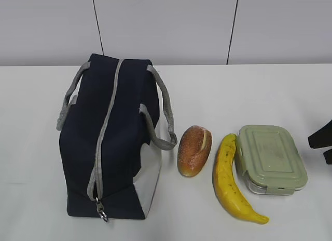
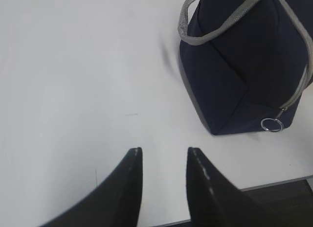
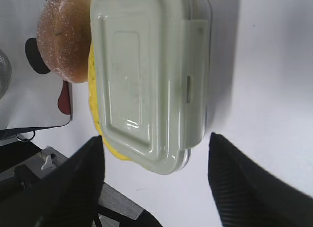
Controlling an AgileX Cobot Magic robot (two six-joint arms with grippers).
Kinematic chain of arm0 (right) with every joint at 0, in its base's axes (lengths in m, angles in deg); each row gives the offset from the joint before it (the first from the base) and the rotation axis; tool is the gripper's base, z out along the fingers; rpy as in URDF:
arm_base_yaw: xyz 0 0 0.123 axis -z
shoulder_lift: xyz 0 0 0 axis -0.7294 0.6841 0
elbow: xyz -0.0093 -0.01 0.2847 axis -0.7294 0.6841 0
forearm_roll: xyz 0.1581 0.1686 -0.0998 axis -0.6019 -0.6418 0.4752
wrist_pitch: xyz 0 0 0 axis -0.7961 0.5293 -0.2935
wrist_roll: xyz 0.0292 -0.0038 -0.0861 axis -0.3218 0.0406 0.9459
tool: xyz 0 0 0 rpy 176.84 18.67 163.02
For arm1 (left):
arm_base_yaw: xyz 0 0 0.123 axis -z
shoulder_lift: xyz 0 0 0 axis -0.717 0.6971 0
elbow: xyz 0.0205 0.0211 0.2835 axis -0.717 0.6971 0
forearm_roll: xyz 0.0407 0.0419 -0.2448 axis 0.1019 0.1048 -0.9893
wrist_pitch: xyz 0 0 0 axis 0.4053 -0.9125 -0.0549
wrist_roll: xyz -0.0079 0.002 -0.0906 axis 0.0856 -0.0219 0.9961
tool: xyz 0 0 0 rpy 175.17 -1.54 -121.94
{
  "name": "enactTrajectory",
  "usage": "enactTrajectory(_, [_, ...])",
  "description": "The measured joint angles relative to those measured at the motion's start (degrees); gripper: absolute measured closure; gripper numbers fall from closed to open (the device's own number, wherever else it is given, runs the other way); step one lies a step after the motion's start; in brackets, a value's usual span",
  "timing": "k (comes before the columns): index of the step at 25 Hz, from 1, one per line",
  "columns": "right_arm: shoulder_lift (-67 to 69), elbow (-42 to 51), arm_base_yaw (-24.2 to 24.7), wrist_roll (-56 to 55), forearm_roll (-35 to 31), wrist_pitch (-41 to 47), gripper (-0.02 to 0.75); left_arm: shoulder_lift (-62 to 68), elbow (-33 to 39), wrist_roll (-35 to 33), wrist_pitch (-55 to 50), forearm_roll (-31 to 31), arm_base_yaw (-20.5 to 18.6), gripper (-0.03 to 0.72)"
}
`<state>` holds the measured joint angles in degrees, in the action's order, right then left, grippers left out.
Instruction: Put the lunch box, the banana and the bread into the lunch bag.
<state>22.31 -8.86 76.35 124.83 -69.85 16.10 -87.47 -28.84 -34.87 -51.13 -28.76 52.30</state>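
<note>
Two grippers are hanging empty: left gripper [image 2: 164, 161] narrowly parted, right gripper [image 3: 156, 153] gaping wide. The zipped navy lunch bag [image 1: 111, 142] is sitting toward the table's [image 1: 41, 163] left edge.

Lunch bag [image 1: 114, 142]: matt navy cloth, woven grey webbing handles [image 1: 161, 116], shiny metal ring pull [image 2: 272, 124]. Lunch box [image 1: 271, 158]: clear plastic base, glossy sage-green plastic lid [image 3: 146, 75] with highlights. Banana [image 1: 231, 181]: smooth, slightly waxy yellow skin. Bread [image 1: 194, 150]: rough, floury-looking crust. Table [image 1: 249, 90]: smooth matt white.
</note>
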Motion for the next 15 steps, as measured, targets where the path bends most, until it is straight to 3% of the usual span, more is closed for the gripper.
enactTrajectory(12, [0.84,0.00,0.00,0.37,-0.57,-0.14,0.231,0.00,0.00,0.00,0.00,0.00,0.00,0.447])
enactTrajectory(15, [1.21,-0.02,0.00,-0.92,-0.57,-0.14,0.188,0.00,0.00,0.00,0.00,0.00,0.00,0.447])
